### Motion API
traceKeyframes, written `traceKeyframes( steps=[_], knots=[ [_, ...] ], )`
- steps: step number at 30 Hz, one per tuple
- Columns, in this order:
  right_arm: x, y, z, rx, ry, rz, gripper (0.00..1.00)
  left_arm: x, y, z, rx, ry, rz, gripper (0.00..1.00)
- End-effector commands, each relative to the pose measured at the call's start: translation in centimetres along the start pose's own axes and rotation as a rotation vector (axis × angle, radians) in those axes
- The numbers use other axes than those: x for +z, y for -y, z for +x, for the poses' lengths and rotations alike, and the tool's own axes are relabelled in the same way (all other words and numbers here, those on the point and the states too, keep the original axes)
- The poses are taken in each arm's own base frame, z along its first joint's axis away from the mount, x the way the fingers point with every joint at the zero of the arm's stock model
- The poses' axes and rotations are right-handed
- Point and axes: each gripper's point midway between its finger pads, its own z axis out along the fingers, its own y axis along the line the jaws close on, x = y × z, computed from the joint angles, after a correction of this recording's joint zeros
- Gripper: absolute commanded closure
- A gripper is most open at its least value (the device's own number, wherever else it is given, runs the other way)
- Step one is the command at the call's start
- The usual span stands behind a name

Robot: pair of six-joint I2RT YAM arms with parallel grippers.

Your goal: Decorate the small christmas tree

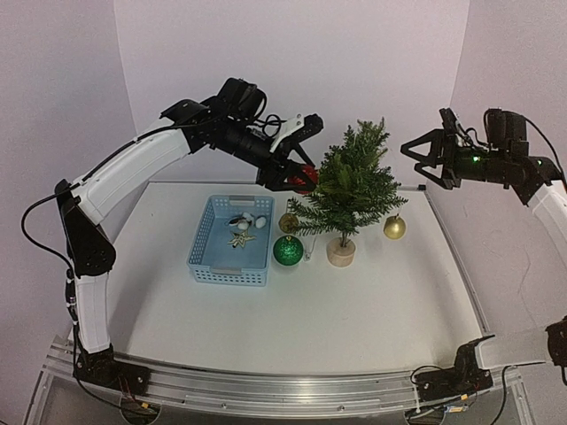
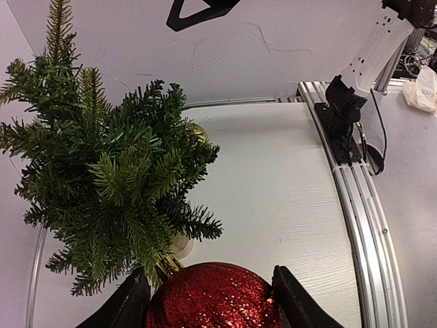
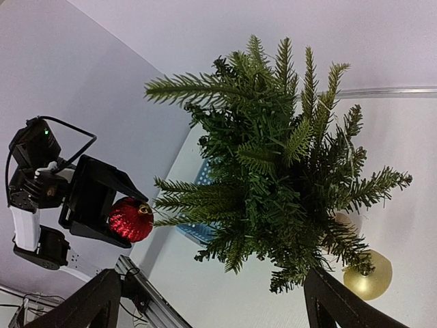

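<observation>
The small christmas tree (image 1: 350,190) stands on its round wooden base at the middle of the table, and the left wrist view shows its branches (image 2: 109,178) from above. My left gripper (image 1: 299,177) is shut on a red glitter ball (image 1: 308,177) (image 2: 215,297), held at the tree's left side. The ball's gold cap (image 2: 167,265) is in among the branch tips. My right gripper (image 1: 415,159) hangs open in the air to the right of the tree with nothing between its fingers. In the right wrist view the tree (image 3: 280,184) and the red ball (image 3: 130,219) are well ahead of it.
A blue basket (image 1: 229,273) with small ornaments inside sits left of the tree. A green glitter ball (image 1: 287,251) and a gold ball (image 1: 289,222) lie between basket and tree. Another gold ball (image 1: 394,227) (image 3: 369,277) hangs from a branch tip on the right of the tree.
</observation>
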Motion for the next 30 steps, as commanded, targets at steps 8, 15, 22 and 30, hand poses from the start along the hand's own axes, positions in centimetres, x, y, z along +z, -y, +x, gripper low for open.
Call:
traceKeyframes(
  steps=[8, 15, 22, 30],
  knots=[
    [0.1, -0.2, 0.1, -0.011, 0.003, -0.028, 0.07, 1.2, 2.9, -0.8, 0.053, 0.007, 0.052, 0.53],
    [-0.3, -0.5, 0.4, -0.027, 0.006, -0.035, 0.07, -1.4, 1.9, -5.6, 0.122, 0.096, -0.028, 0.53],
    [-0.1, -0.4, 0.5, -0.033, -0.001, -0.036, 0.07, -2.6, 0.1, -9.2, 0.209, 0.190, -0.131, 0.53],
    [0.0, -0.4, 0.4, -0.033, -0.002, -0.038, 0.07, -1.0, -1.9, -10.4, 0.284, 0.263, -0.177, 0.53]
  ],
)
